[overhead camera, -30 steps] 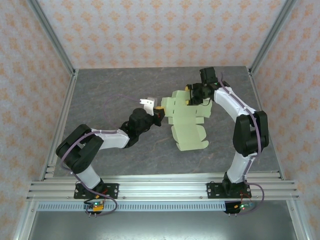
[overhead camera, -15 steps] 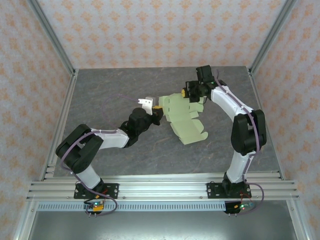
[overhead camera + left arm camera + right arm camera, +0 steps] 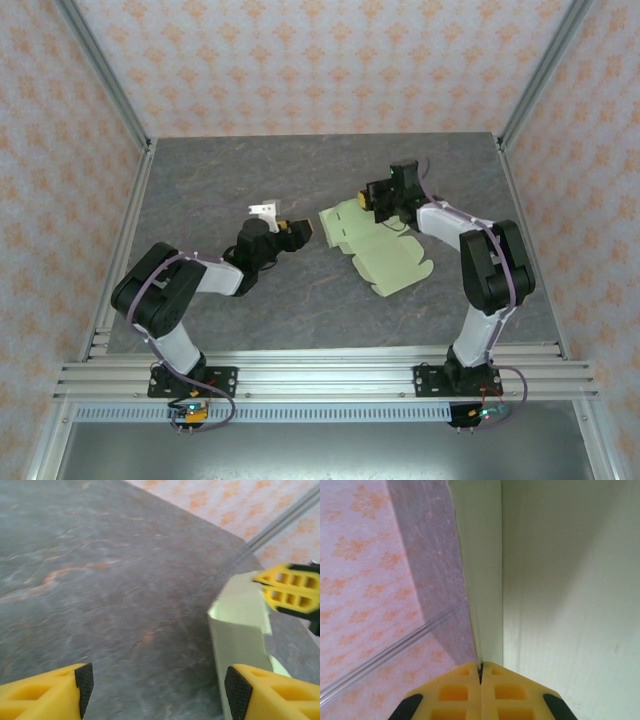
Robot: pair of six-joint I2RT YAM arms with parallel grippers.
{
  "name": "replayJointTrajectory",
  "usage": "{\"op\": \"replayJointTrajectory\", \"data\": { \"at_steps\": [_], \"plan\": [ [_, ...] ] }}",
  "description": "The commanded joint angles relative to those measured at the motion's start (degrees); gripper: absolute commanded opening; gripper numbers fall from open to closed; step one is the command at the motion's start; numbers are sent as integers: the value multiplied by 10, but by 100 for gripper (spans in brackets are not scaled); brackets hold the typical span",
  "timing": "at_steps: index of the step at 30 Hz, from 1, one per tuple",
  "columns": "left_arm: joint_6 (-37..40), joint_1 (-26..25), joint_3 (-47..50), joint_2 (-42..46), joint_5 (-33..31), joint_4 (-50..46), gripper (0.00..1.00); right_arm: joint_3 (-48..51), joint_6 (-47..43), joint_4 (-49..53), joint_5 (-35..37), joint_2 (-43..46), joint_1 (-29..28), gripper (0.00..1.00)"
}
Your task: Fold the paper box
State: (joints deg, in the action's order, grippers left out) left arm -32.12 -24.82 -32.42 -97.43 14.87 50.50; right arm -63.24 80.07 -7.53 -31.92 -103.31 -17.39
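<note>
The paper box (image 3: 385, 255) is a pale green die-cut sheet lying partly folded on the grey table, right of centre. My right gripper (image 3: 372, 197) is at its far edge. In the right wrist view the yellow jaws (image 3: 481, 672) are shut on a thin upright fold of the paper box (image 3: 560, 580). My left gripper (image 3: 303, 233) sits just left of the sheet, apart from it. In the left wrist view the left gripper (image 3: 157, 690) is open over bare table, with a raised flap of the paper box (image 3: 237, 625) by its right finger.
The grey table (image 3: 220, 190) is ringed by patterned walls with metal posts at the corners. An aluminium rail (image 3: 330, 375) runs along the near edge by the arm bases. The right gripper's yellow finger (image 3: 292, 590) shows beyond the flap.
My left gripper has let go of the sheet, opened and drawn back to the left. The right gripper has shut on the sheet's far edge, and the sheet has swung lower and to the right.
</note>
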Motion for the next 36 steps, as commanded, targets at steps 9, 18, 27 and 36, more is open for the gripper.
{"op": "replayJointTrajectory", "data": {
  "at_steps": [9,18,27,36],
  "plan": [
    [52,33,2,67,39,-60,72,84,-45,-362,-28,24,-5,0],
    [122,41,-24,61,80,-116,72,125,-64,-524,-69,-42,-6,0],
    [207,26,-63,38,100,-181,69,142,-86,-552,-72,-91,-6,0],
    [255,-16,-102,-10,96,-193,67,133,-56,-580,-77,-126,-6,0]
  ]
}}
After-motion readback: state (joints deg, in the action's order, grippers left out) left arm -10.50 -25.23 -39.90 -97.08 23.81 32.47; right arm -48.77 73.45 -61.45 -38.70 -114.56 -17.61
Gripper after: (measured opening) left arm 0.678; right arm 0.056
